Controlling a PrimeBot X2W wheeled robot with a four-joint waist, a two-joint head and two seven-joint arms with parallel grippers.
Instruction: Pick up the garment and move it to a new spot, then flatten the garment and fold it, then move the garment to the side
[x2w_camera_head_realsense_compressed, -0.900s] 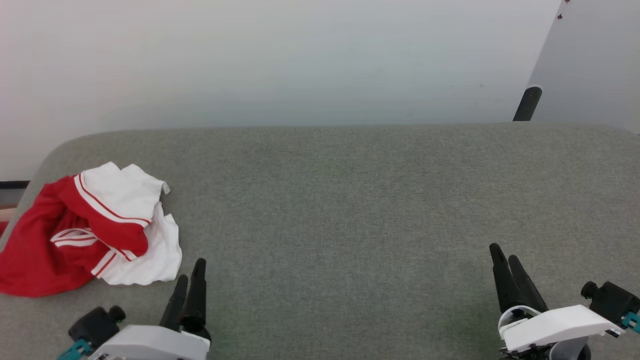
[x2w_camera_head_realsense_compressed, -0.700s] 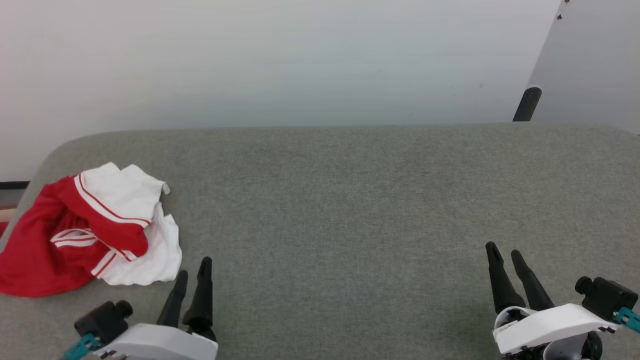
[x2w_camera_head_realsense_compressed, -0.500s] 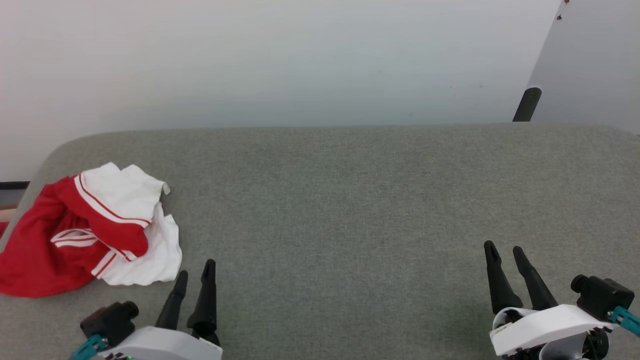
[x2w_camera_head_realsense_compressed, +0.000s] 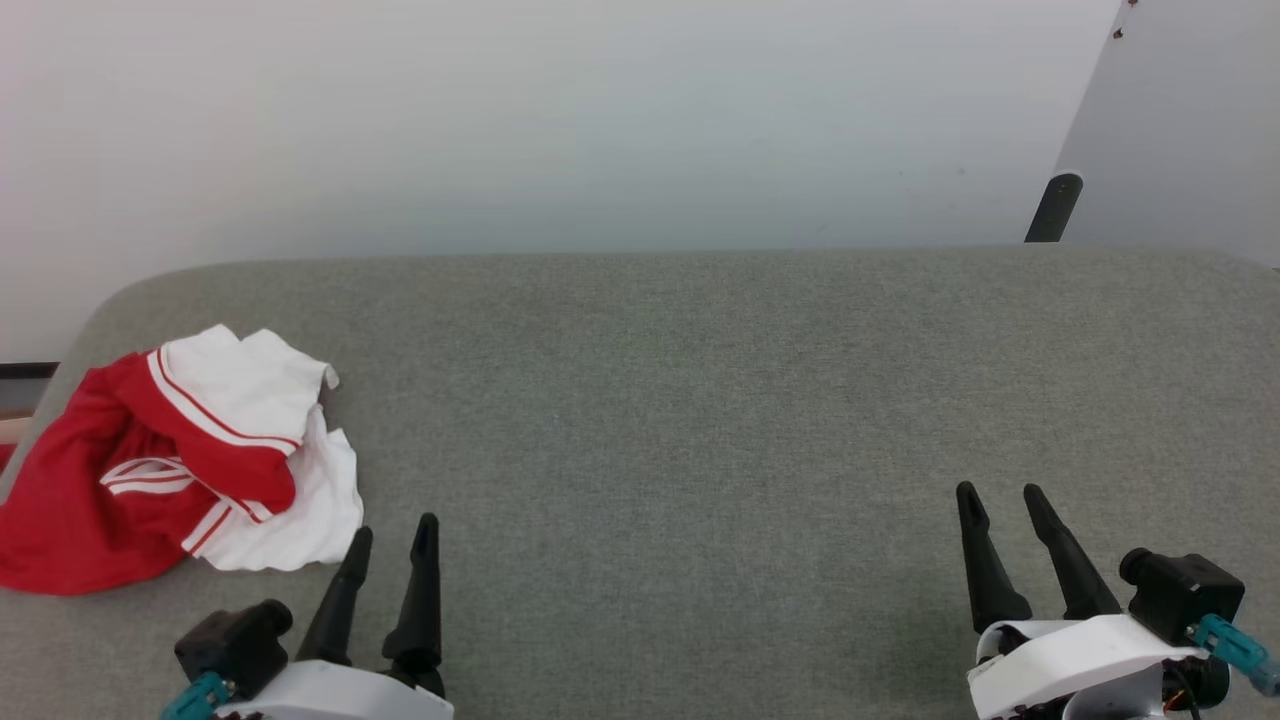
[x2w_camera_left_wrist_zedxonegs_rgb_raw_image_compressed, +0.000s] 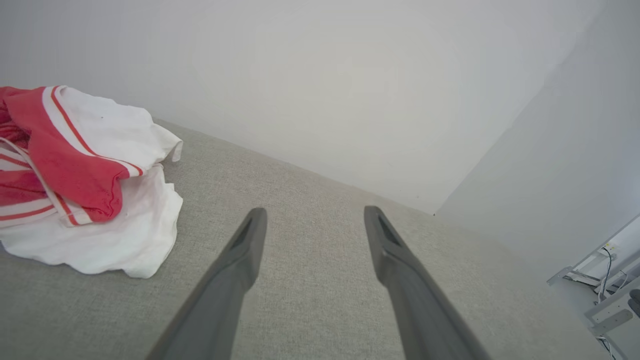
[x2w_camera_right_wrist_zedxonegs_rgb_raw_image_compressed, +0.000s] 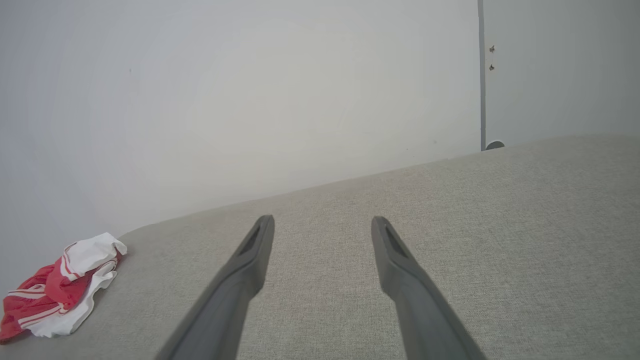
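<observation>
I have the grey tabletop (x2w_camera_head_realsense_compressed: 680, 400) across my head view, with a pale wall behind it. The garment (x2w_camera_head_realsense_compressed: 170, 470) lies crumpled at nine o'clock, at the tabletop's left edge (red body bunched under white sleeves, striped trim showing). My left gripper (x2w_camera_head_realsense_compressed: 393, 527) hovers at seven o'clock, its fingers (x2w_camera_left_wrist_zedxonegs_rgb_raw_image_compressed: 235, 270) spread with nothing between them and the garment just beside it at eleven o'clock. My right gripper (x2w_camera_head_realsense_compressed: 998, 490) sits at five o'clock, fingers likewise spread and empty, well apart from the garment.
</observation>
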